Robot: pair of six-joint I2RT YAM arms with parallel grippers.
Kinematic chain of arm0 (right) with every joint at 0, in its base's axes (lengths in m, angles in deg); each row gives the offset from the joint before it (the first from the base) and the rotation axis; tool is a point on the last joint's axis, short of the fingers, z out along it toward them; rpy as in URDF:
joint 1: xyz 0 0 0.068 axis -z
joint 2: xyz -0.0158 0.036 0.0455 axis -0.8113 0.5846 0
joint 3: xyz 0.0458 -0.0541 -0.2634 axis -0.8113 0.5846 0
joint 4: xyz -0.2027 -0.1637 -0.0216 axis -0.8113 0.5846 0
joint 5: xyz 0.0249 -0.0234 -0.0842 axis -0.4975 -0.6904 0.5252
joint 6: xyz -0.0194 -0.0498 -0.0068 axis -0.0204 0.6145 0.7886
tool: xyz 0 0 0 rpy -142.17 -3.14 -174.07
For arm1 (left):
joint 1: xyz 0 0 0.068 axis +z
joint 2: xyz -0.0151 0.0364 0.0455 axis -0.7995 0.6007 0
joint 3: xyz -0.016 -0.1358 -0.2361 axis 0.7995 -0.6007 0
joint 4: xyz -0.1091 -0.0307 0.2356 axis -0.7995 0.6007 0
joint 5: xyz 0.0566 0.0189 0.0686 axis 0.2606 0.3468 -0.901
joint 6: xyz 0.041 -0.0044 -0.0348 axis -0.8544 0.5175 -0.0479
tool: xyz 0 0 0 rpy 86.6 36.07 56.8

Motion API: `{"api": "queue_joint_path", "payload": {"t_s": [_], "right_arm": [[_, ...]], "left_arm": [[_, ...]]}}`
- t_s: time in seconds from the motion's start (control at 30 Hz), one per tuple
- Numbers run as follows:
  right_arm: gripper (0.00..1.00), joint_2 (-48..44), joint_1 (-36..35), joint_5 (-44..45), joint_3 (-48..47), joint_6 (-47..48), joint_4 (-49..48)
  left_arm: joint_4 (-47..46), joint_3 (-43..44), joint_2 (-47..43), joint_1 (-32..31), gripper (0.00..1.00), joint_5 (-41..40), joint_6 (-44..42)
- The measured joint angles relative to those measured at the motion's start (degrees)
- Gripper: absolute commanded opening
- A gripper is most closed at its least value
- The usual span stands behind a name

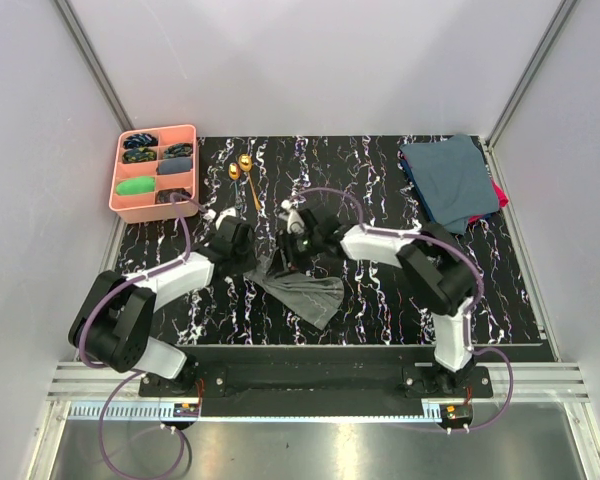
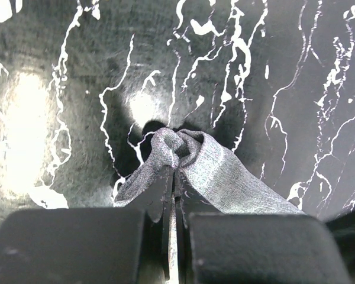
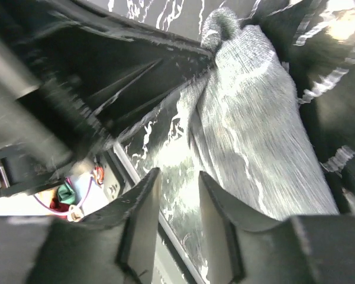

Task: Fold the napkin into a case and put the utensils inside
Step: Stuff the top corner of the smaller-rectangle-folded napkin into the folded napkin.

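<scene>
White panel walls (image 1: 310, 60) enclose a black worktop (image 1: 430, 290) veined with white. Nearest item: a metal rail (image 1: 310, 385) along the front edge, carrying both arm bases, with purple cables looping beside them. Next item: one grey napkin (image 1: 315, 292), crumpled rather than flat, lying on the near middle of the worktop between the two arms, its loose part fanning toward the front edge and its gathered end rising toward the tools. It is not folded into a pocket. Left tool (image 2: 173, 177): fingers pressed together, pinching a bunched, twisted corner of the napkin, with fabric spilling out on both sides of the tips; the wrist view shows the worktop beyond. Right tool (image 3: 177, 177): fingers spread with a clear gap, nothing between them, and worktop showing through the gap; the napkin hangs as a long grey fold just beyond and to one side of its tips, close to the left tool. Farther back, left of centre: two small gold utensils (image 1: 246, 170), side by side on the bare worktop, well apart from the napkin. Far left corner: a pink compartment tray (image 1: 117, 185) holding small dark, blue and green pieces. Far right corner: a stack of blue-teal cloths (image 1: 445, 180), with a red edge showing at its right side.
</scene>
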Motion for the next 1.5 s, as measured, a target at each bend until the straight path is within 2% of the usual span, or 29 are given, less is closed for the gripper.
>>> {"api": "queue_joint_path", "payload": {"t_s": [0.03,0.1,0.3,0.43,0.47,0.53,0.57,0.6,0.8,0.9,1.13,1.2,1.23,1.5], "right_arm": [[0.50,-1.46,0.76,0.09,0.52,0.42,0.74],[0.52,-4.61,3.06,0.39,2.08,1.42,2.12],[0.52,-9.44,11.63,2.32,5.68,4.87,5.29],[0.52,-9.44,13.38,3.50,7.61,6.25,7.02],[0.52,-9.44,13.29,3.48,8.02,6.45,7.45],[0.52,-9.42,13.00,3.45,8.66,6.78,7.93],[0.52,-9.44,12.90,3.41,8.96,6.93,8.02],[0.52,-9.44,12.85,3.41,9.18,7.04,8.02],[0.50,-9.38,12.85,2.82,11.69,6.43,6.47],[0.50,-9.05,12.83,2.10,12.39,5.01,4.48],[0.49,-8.63,12.15,1.40,12.87,2.23,0.87],[0.49,-8.59,11.63,1.42,12.90,1.49,-0.13],[0.49,-8.57,11.37,1.42,12.98,0.96,-0.68],[0.48,-8.55,10.12,1.49,15.21,-2.95,-4.44]], "left_arm": [[-0.33,0.00,0.00,0.00,0.00,0.04,-0.50],[-0.37,0.39,0.02,0.02,0.00,0.24,-1.92],[0.15,7.61,5.20,0.02,0.03,1.51,-6.58],[-0.17,13.31,10.03,0.02,0.09,3.69,-9.07],[0.00,14.51,11.08,0.02,0.19,4.20,-9.42],[0.59,16.94,13.14,0.02,0.25,4.81,-10.14],[0.92,17.99,13.90,0.02,0.33,5.05,-10.29],[1.14,18.38,14.10,0.02,0.37,5.16,-10.54],[3.23,18.45,12.39,0.02,0.54,5.11,-10.88],[4.92,18.45,9.79,0.02,0.59,4.94,-10.78],[7.30,18.12,2.64,0.00,0.49,3.58,-10.47],[7.65,17.51,2.47,0.00,0.45,3.52,-10.51],[7.82,17.14,2.71,0.00,0.40,3.54,-10.47],[7.74,11.50,2.82,-3.23,0.33,3.52,-8.15]]}}
